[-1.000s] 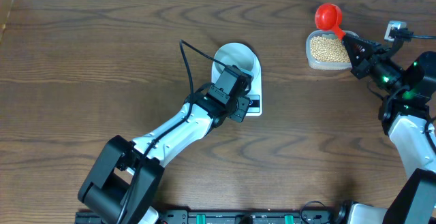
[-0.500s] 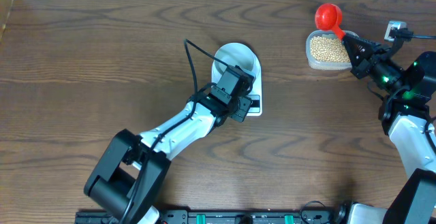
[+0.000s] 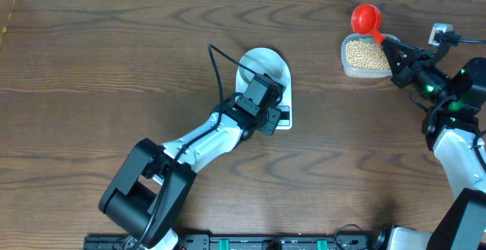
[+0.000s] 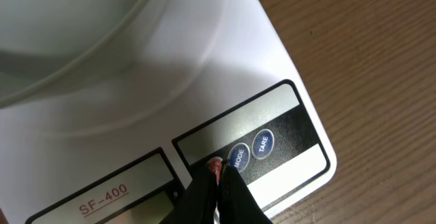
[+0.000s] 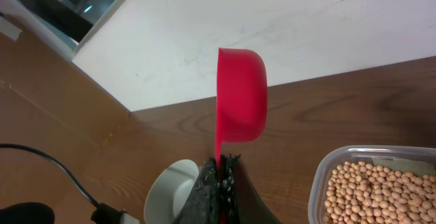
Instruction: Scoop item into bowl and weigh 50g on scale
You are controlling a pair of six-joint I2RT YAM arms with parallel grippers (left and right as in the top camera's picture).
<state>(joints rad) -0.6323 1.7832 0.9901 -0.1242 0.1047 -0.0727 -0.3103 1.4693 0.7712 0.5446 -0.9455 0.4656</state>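
Note:
The white scale (image 3: 282, 118) lies mid-table with the pale bowl (image 3: 260, 64) standing on it. My left gripper (image 3: 272, 113) is shut, its tips (image 4: 221, 171) down on the scale's (image 4: 272, 60) button strip, on a small red button beside the MODE button (image 4: 238, 158). The bowl's wall (image 4: 68, 40) fills the upper left of the left wrist view. My right gripper (image 3: 392, 51) is shut on the handle of a red scoop (image 3: 366, 16), held above the table behind a clear tub of tan beans (image 3: 364, 54). In the right wrist view, the gripper (image 5: 220, 166) holds the scoop (image 5: 240, 94) with its cup on edge.
The clear tub (image 5: 325, 176) of beans (image 5: 378, 190) sits at the back right near the table's far edge. A black cable (image 3: 216, 71) loops off the left arm next to the bowl. Bare wood surrounds the scale.
The left arm's rear links have swung slightly to the right while its gripper stays on the scale's button strip. The right arm and scoop have not moved.

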